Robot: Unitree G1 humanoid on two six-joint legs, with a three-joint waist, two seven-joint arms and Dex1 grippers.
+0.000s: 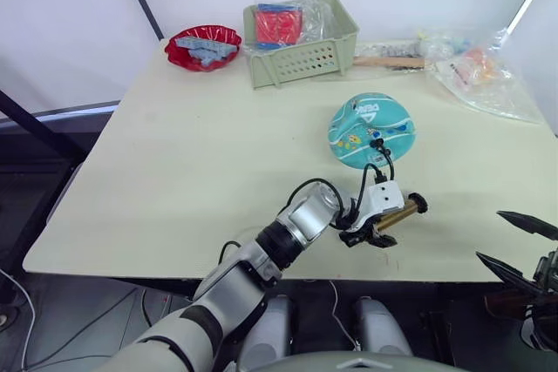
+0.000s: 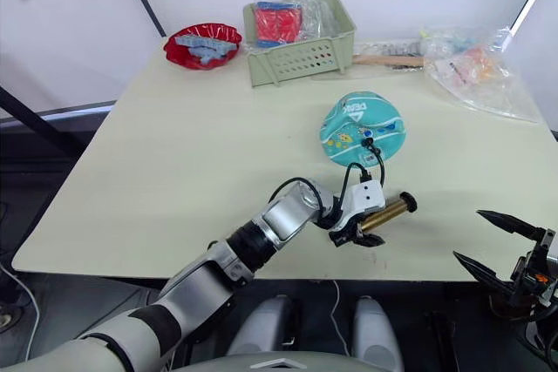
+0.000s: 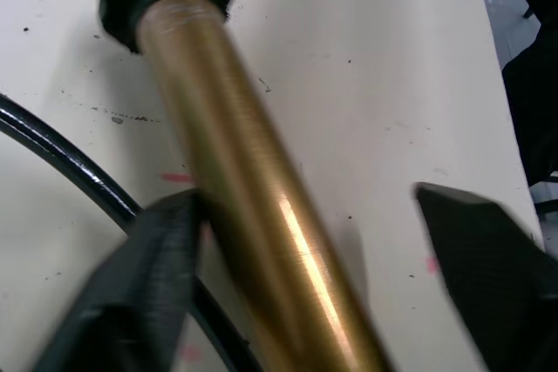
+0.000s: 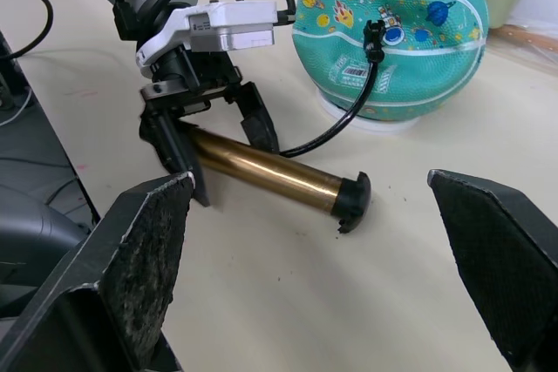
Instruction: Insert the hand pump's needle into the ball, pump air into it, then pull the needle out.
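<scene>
Right end effector [image 2: 490, 241] off desk's near right edge, fingers spread, released, grasping nothing. Left end effector [image 4: 209, 128] straddles hand pump [image 4: 270, 172] lying on desk [image 1: 174, 180] near front edge; fingers apart, one touching tube, not clenched. Hose [image 4: 344, 124] runs from pump to ball [image 1: 371, 130] just beyond, fitting plugged into ball. Far: green basket [image 1: 301, 41], red bowl [image 1: 203, 47].

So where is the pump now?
The pump lies on the table near its front edge, just in front of the ball, with the left gripper open around its tube.
</scene>
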